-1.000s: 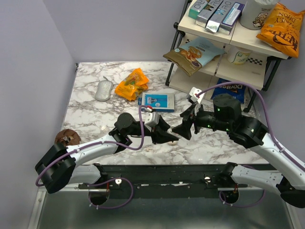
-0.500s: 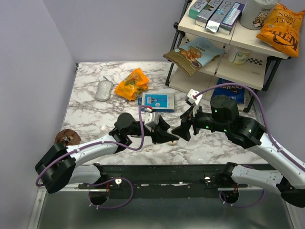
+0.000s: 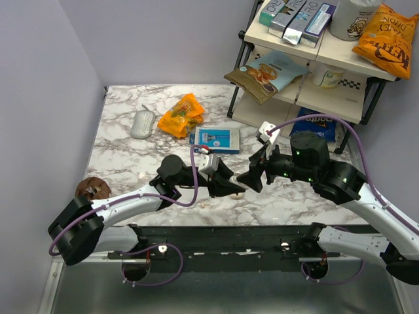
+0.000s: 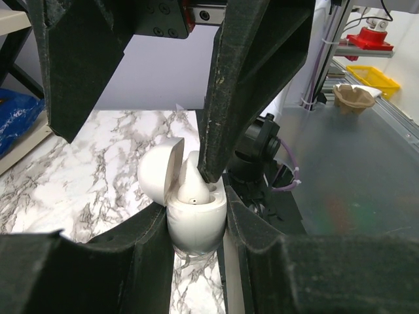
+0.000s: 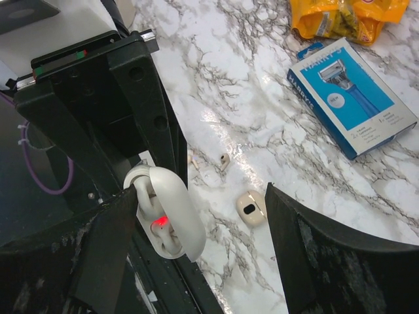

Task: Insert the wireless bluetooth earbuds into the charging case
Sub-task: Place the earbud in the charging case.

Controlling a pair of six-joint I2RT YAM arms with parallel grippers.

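Observation:
My left gripper is shut on the white charging case and holds it upright with its lid open. A cream earbud sits in the case. One finger of my right gripper touches this earbud from above. In the right wrist view the case shows a red light inside, and my right gripper is open around it. A rounded cream case-like thing with a dark spot lies on the marble, with a smaller cream piece beyond it. In the top view both grippers meet near the front edge.
A blue-and-white flat box lies behind the grippers, with an orange snack bag and a grey-white mouse further back left. A brown lump sits at the left edge. A shelf rack with snacks stands at the back right.
My right gripper has shifted only slightly over the case. My left gripper still holds the case in the same place.

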